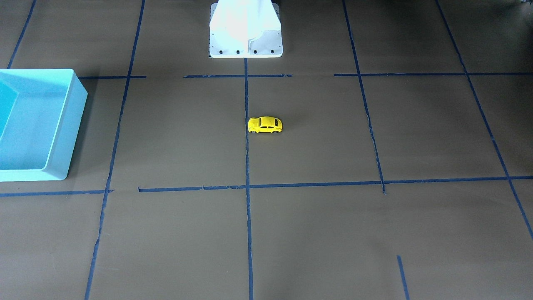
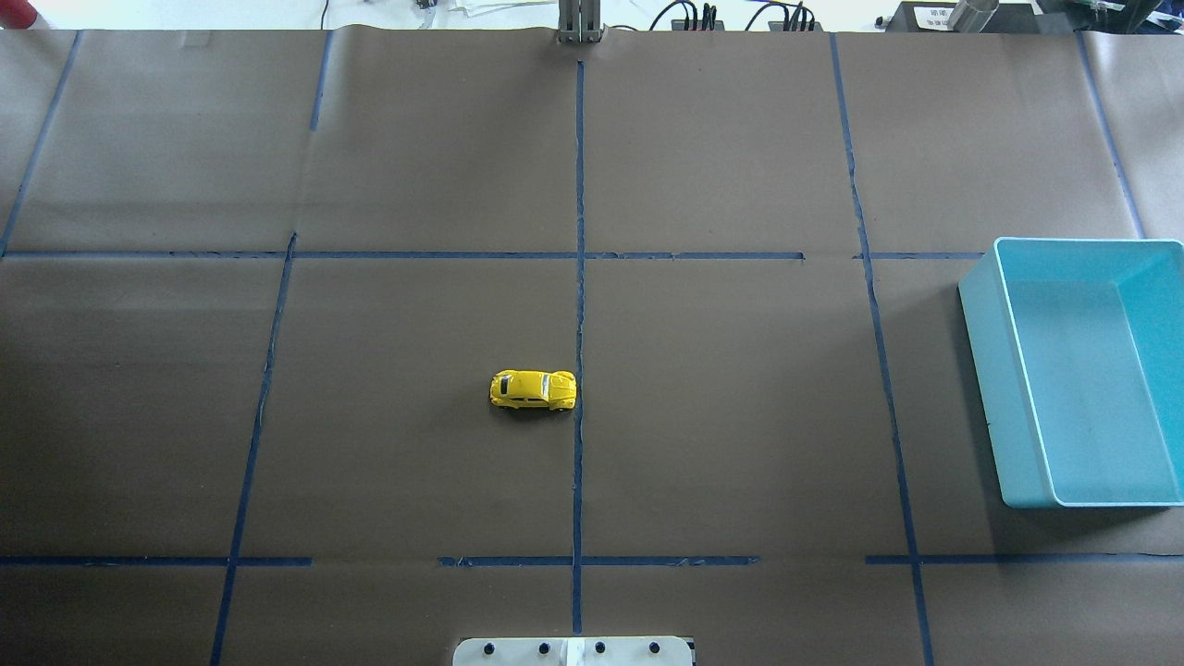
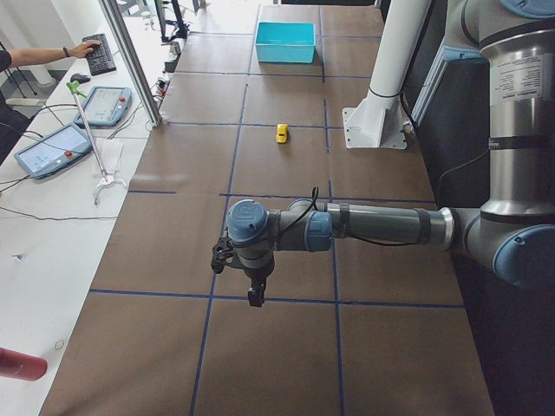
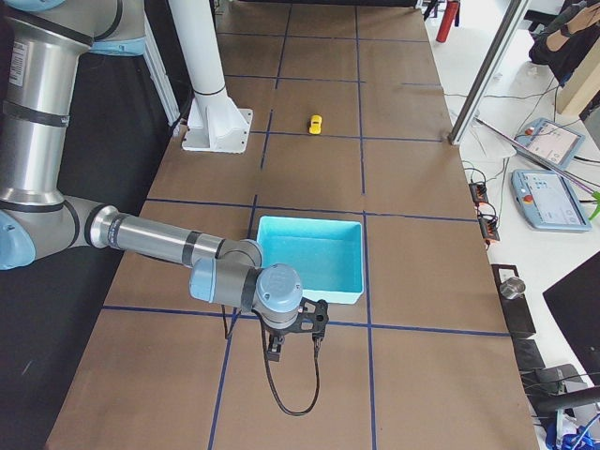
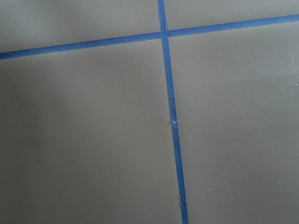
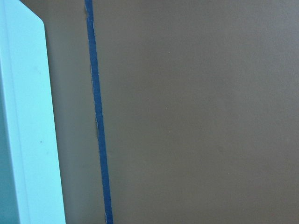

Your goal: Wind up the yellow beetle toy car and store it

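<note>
Left claw (image 3: 254, 295): hangs pointing down over the brown surface (image 2: 416, 166) at the robot's left end. It shows only in the side view, so I cannot tell whether its fingers are spread or pressed together. Its wrist camera looks straight down on a crossing of the blue tape lines (image 5: 167, 84), nothing else under it.

Right claw (image 4: 293, 349): hangs over the opposite end, also seen only from the side. I cannot tell how its fingers stand. Nothing visible between them. The turquoise bin (image 2: 985, 370) sits just beside this claw; its pale wall fills the edge of the right wrist view, one tape line running alongside.

Yellow beetle toy car (image 1: 265, 124): upright on its wheels, well apart from both claws, roughly midway between them. From the right claw it lies beyond the bin, which sits between the two. From the left claw it is far off toward the surface's middle. One end of the car is just beside the centre tape line, on the left claw's side of it. White pedestal (image 1: 245, 29) stands near, not touching.
</note>
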{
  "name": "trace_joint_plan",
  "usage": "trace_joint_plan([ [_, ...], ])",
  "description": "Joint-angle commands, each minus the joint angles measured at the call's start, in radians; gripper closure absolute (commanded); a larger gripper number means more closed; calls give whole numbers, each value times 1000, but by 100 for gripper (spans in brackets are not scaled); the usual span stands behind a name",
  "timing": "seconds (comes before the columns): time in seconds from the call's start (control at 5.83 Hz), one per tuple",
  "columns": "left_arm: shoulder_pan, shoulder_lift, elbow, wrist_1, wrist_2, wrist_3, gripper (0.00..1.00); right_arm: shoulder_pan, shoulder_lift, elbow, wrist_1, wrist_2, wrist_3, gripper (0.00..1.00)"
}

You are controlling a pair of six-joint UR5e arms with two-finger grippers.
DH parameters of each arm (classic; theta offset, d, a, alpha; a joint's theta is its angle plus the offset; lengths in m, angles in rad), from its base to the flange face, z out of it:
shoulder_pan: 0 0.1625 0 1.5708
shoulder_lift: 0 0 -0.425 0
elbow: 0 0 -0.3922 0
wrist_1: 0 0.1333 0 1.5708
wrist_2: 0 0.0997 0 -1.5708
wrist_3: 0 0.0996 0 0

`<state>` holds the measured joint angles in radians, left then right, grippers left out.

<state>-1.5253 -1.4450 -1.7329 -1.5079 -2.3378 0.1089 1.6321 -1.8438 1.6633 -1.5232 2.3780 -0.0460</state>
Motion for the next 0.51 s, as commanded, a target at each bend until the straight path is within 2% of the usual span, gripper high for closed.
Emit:
trace_joint_plan([
  [0.0, 1, 0, 0, 0, 0, 0, 0, 0, -2, -10, 0, 0, 2, 0],
  [0.34, 1, 0, 0, 0, 0, 0, 0, 0, -2, -16, 0, 13, 0, 0],
])
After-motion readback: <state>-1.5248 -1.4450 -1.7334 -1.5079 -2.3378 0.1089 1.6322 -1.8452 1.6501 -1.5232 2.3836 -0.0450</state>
